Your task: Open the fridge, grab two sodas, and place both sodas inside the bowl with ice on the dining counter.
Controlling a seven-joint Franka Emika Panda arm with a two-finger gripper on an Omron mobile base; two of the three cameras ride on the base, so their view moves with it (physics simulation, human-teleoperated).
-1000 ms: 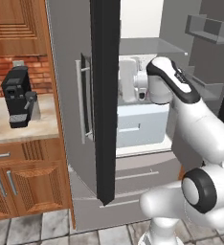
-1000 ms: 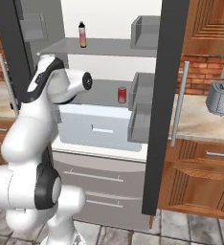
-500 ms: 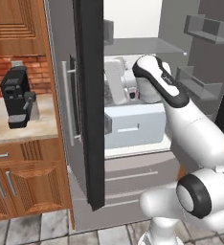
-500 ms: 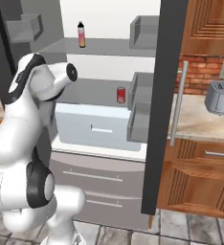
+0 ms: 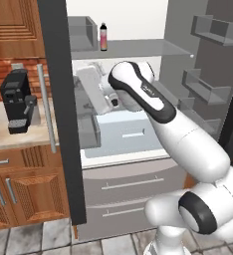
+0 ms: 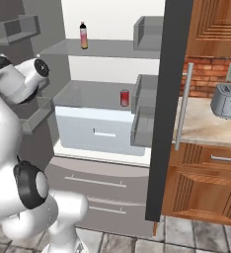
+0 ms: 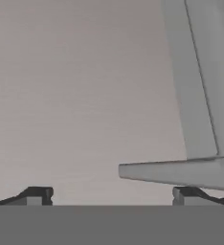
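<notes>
A: Where are the sodas?
B: In the open fridge [image 6: 112, 20]. The red soda [image 6: 124, 98] stands on the middle shelf, the pink soda [image 6: 83, 35] on the upper shelf.
A: And the gripper [image 7: 111, 195]?
B: Its jaws are wide apart and hold nothing, close to a grey inner wall.

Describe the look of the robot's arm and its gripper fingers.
The arm is glossy white with rounded, bulbous links, dark grey to black bands and round caps at the joints, and a dark strip with small pale markings along one link. The gripper ends in two small dark fingertips with lighter grey faces. No loose cables show.
</notes>
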